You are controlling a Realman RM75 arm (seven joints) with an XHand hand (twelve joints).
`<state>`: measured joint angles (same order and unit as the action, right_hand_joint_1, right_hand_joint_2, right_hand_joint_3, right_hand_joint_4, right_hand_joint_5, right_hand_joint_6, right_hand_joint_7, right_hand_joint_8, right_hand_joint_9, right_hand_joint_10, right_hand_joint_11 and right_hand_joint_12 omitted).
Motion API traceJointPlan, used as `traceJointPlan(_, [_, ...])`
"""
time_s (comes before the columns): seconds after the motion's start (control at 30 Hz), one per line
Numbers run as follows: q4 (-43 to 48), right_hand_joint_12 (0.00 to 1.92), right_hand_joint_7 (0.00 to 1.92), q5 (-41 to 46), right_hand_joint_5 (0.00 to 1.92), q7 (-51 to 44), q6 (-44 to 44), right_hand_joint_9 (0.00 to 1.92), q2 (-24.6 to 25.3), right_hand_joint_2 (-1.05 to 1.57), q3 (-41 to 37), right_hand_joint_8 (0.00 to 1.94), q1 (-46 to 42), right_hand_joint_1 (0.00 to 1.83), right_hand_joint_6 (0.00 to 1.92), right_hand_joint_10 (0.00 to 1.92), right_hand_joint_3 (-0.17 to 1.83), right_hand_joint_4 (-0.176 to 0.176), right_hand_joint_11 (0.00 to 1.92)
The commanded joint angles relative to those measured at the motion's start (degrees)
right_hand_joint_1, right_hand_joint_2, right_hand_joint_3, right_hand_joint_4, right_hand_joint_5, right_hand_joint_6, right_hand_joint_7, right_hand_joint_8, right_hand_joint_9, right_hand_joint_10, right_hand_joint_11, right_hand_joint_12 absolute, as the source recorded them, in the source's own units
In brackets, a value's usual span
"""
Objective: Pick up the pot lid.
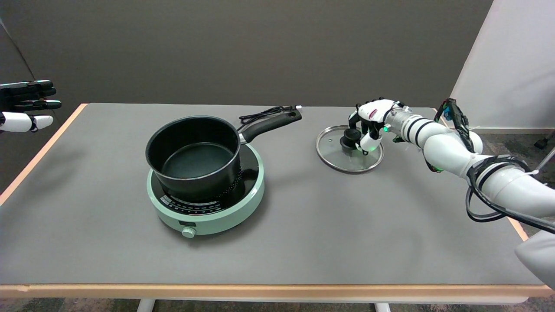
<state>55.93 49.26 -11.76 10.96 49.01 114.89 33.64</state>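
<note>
One working hand point(369, 123), the right one, reaches in from the lower right and is curled over the black knob point(349, 138) of the glass pot lid point(349, 149), its fingers wrapped around the knob's right and far sides, so it looks to be grasping the knob, though the fingertips on the far side are hidden and the contact cannot be seen fully. The lid sits on the right half of the grey bench point(303, 242), and whether its steel rim lies flat on the surface or is tipped up a little is hard to tell from this angle; part of the glass near the knob is covered by the hand. The white arm point(451, 151) trails cables and is cut off at the picture's lower right edge. Well to the left of the lid, a black saucepan point(195, 156) stands without a lid on a pale green hotplate point(208, 216), its long handle point(271, 125) pointing toward the lid's side. A black cord point(264, 113) lies coiled behind the handle; where it joins the hotplate is hidden by the pan. At the far left edge the idle left hand point(26, 106) shows only in part, held in the air.
</note>
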Motion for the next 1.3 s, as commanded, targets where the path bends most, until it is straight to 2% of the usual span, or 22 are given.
traceJointPlan(0.03, [0.7,0.97,0.86,-0.1,0.69,-0.2,2.3,0.81,-0.5,0.65,-0.8,0.41,0.2,0.85,0.6,0.66,0.96,0.176,0.5])
traceJointPlan(0.07, [0.9,0.97,0.85,-0.3,0.7,-0.2,2.6,0.81,-0.6,0.64,-1.0,0.37,0.1,0.9,0.57,0.63,0.92,0.176,0.49])
traceJointPlan(0.27, [3.8,0.84,0.81,-0.5,0.68,-0.2,4.3,0.77,-1.6,0.62,-3.4,0.31,-1.3,0.92,0.51,0.55,0.93,0.176,0.45])
traceJointPlan(0.67, [14.8,0.84,0.76,-0.2,0.65,-0.4,6.3,0.75,-2.9,0.59,-9.1,0.28,-5.8,0.95,0.38,0.51,0.95,0.176,0.45])
traceJointPlan(0.93, [13.9,0.86,0.76,-0.1,0.63,-0.1,6.0,0.74,-2.1,0.57,-7.6,0.27,-4.9,0.95,0.36,0.53,0.97,0.176,0.45])
traceJointPlan(1.3, [7.9,0.89,0.77,-0.1,0.62,-0.1,5.2,0.75,0.4,0.57,-2.8,0.28,-1.2,0.96,0.34,0.56,0.96,0.176,0.46])
